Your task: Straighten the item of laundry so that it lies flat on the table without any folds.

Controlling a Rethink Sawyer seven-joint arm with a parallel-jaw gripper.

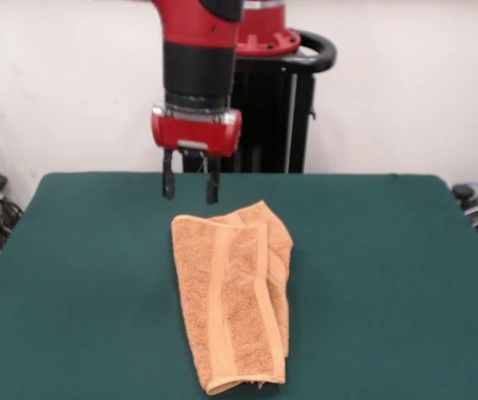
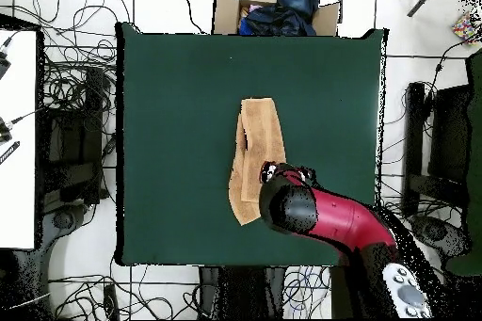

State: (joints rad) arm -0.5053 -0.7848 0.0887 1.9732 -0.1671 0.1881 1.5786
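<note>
Terry towel (image 1: 235, 304) lies folded lengthwise on the bench (image 1: 72, 275), its long axis running away from the claw (image 1: 190, 188), which hangs fingers apart, empty, above its nearest end.

Your arm (image 1: 199, 50) comes straight down from above, red with a black band at the wrist. The claw (image 1: 190, 188) points down, its two dark fingers (image 1: 168, 183) apart with nothing between them. From overhead, the arm (image 2: 329, 218) reaches in diagonally from the base.
</note>
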